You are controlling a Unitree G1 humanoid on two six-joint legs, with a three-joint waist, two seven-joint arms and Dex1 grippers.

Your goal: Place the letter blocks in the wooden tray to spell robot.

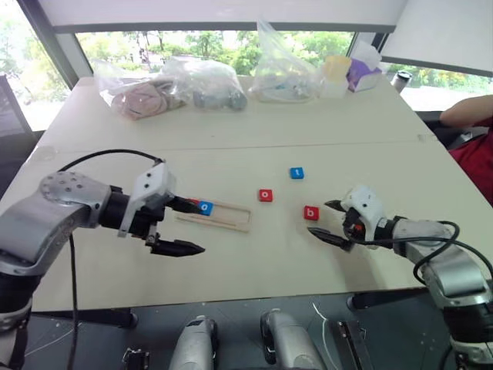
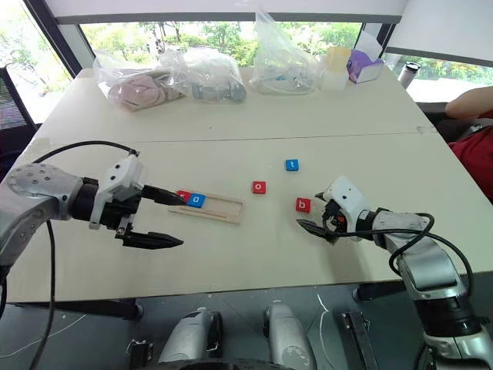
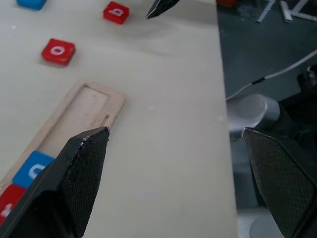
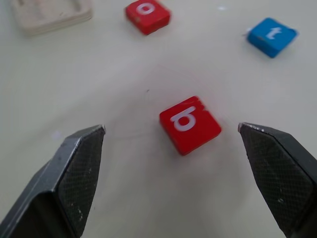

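1. Left gripper (image 1: 179,226) hovers over the table (image 1: 231,270) at the left end of the wooden tray (image 1: 231,216), its two black fingers spread wide with nothing between them; one finger reaches over the tray's left end and the other sits nearer the table's front edge.
2. Inside the tray's left end sit two letter blocks side by side: a red block (image 2: 183,196) (its letter is not readable, partly hidden by the finger) and, touching it on the right, a blue "o" block (image 2: 197,200). The rest of the tray to the right of them shows bare wood.
3. Right of the tray, lying flat on the table and apart from it, is a red "o" block (image 1: 266,195).
4. Farther back and to the right lies the blue "t" block (image 1: 296,173), well apart from the others.
5. Nearer the front lies the red "b" block (image 1: 310,213), flat on the table; in the right wrist view it sits between the two fingertips and a little ahead of them, touching neither.
6. Right gripper (image 1: 330,221) is just beside the "b" block, on its right, with its fingers spread wide and holding nothing (the tips point toward the block).
7. Along the far side of the table stand several clear plastic bags (image 1: 208,81) with contents, and at the far right edge a person's arm (image 1: 470,112) shows.
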